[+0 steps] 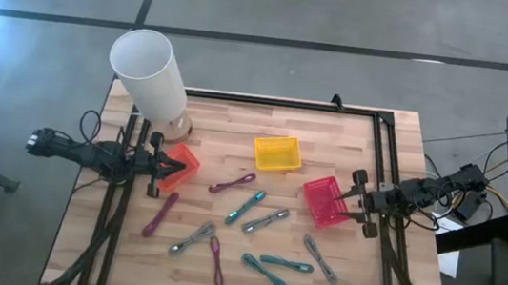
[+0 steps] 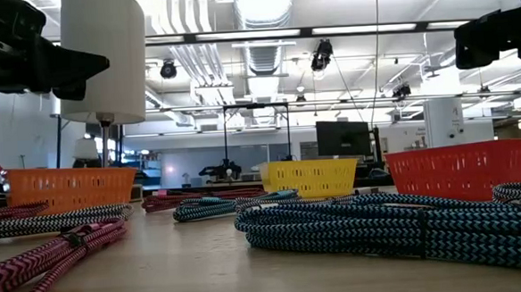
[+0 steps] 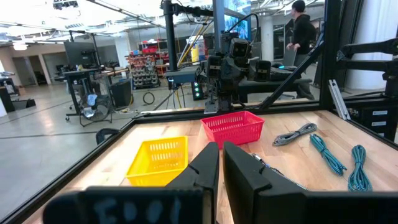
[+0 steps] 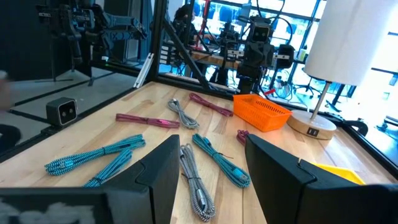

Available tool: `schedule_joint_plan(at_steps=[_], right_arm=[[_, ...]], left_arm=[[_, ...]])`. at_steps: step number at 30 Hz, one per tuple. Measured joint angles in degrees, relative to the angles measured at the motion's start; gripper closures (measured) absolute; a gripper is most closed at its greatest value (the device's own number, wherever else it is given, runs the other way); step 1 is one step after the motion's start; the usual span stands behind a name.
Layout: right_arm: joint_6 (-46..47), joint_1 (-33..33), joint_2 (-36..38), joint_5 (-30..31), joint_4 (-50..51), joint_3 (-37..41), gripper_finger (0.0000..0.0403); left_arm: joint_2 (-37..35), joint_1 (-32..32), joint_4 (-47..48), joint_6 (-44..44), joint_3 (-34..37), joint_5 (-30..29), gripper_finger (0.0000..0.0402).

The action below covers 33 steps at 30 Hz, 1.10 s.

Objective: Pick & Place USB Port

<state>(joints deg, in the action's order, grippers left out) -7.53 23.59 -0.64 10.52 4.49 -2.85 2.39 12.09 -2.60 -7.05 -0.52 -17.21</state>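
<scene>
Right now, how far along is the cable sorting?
Nothing looks done: the yellow basket looks empty, and no cable shows in the red basket or orange basket. Nothing is in hand: the left end effector, nearly shut, is over the orange basket, and the right end effector, open, is beside the red one. All the bundled cables remain on the table.

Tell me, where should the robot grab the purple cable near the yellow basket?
Probably the middle of the purple cable, coming straight down from above. It lies flat, folded into a slim bundle, with bare wood around it, so fingers could close across its narrow width.
</scene>
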Motion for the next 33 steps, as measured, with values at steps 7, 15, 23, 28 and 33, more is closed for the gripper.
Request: schedule_joint_plan(at_steps=[7, 15, 23, 28, 33], right_arm=[[0.0, 0.0, 0.0, 0.0, 0.0, 0.01, 0.0227], [-4.09, 0.0, -0.07, 0.0, -0.02, 0.0, 0.0227], [-4.15, 0.0, -0.07, 0.0, -0.26, 0.01, 0.0227], [3.24, 0.0, -0.06, -0.04, -3.91, 0.01, 0.0227], [2.9, 0.01, -0.07, -0.04, -10.25, 0.02, 0.0227]], left_arm=[[0.0, 0.01, 0.01, 0.01, 0.01, 0.0, 0.0371], [0.0, -0.01, -0.36, 0.0, 0.0, 0.0, 0.0371], [-0.04, -0.01, -3.95, 5.25, 0.01, -0.99, 0.0371], [0.0, -0.01, -4.33, 10.76, 0.01, -0.81, 0.0371], [0.09, -0.01, -4.46, 11.82, 0.01, -0.77, 0.0371]])
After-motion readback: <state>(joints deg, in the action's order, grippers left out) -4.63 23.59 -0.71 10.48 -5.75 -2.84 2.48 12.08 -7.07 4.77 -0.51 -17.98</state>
